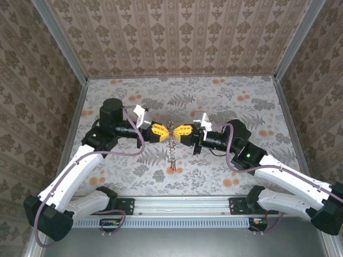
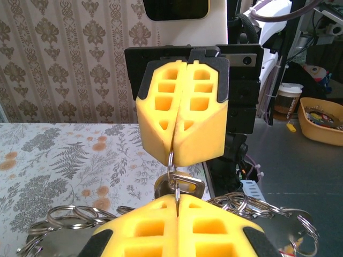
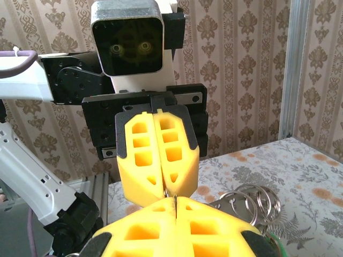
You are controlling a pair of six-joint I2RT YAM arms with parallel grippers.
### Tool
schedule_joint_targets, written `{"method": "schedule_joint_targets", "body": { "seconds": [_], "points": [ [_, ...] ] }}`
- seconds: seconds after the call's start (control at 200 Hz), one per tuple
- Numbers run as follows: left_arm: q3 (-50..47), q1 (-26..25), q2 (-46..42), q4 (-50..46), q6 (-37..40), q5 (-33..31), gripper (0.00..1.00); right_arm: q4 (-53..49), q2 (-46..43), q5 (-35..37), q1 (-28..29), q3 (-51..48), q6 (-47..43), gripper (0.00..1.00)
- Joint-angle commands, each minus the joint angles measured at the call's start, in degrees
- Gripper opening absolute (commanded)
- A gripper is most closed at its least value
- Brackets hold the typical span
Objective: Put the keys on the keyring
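left claw (image 1: pixel 165 130), right claw (image 1: pixel 178 130) nose-to-nose, keyring (image 1: pixel 171 145) between

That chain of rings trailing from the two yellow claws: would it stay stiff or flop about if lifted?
Probably floppy: the chain is many separate loose links, so it should sag and swing. Likely light too, since the left gripper and right gripper hold its thin keyring by fingertips alone. Smooth metal could slip.

light: bright, even | shadows: faint, soft | focus: left tool (image 2: pixel 177 206) near lens slightly blurred
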Motion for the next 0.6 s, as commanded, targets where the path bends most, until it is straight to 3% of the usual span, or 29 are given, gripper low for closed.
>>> {"method": "schedule_joint_targets", "body": {
  "seconds": [0.0,0.595],
  "points": [
    [-0.64,0.68,-1.14,3.37,-1.31,2.54,0.0,0.17,-1.82,0.46,0.77,-0.27,-0.79,0.0],
    [-1.19,1.02,-1.19,5.44,-2.96,4.32,0.0,0.16,-1.96,4.24,1.33,-1.02,-2.09,0.0]
  ]
}}
